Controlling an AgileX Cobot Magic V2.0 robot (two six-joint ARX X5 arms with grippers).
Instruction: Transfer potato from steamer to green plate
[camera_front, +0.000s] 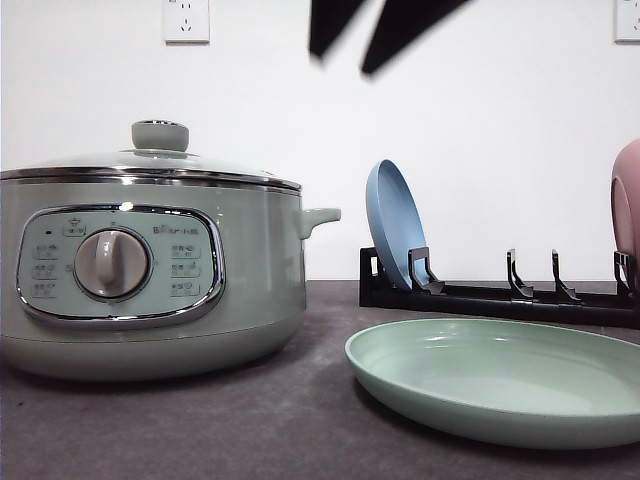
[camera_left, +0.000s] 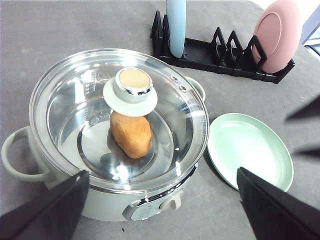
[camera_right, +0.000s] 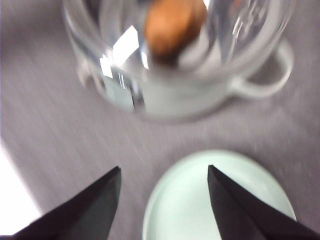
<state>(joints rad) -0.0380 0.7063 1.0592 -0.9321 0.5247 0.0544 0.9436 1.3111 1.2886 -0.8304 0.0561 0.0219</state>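
A dark grey, slightly mottled table (camera_front: 250, 420) runs back to a plain white wall (camera_front: 480, 130) with a socket (camera_front: 186, 19). The steamer (camera_front: 150, 260) stands on the left, its glass lid (camera_left: 80, 115) on, the potato (camera_left: 131, 133) lying inside. Just beside it sits the green plate (camera_front: 500, 380). Behind, a black rack (camera_front: 500, 295) holds a blue plate (camera_front: 395, 225) and a pink plate (camera_left: 277, 35) upright. The left gripper (camera_left: 160, 210) and the right gripper (camera_right: 165, 200) hang spread apart, holding nothing.
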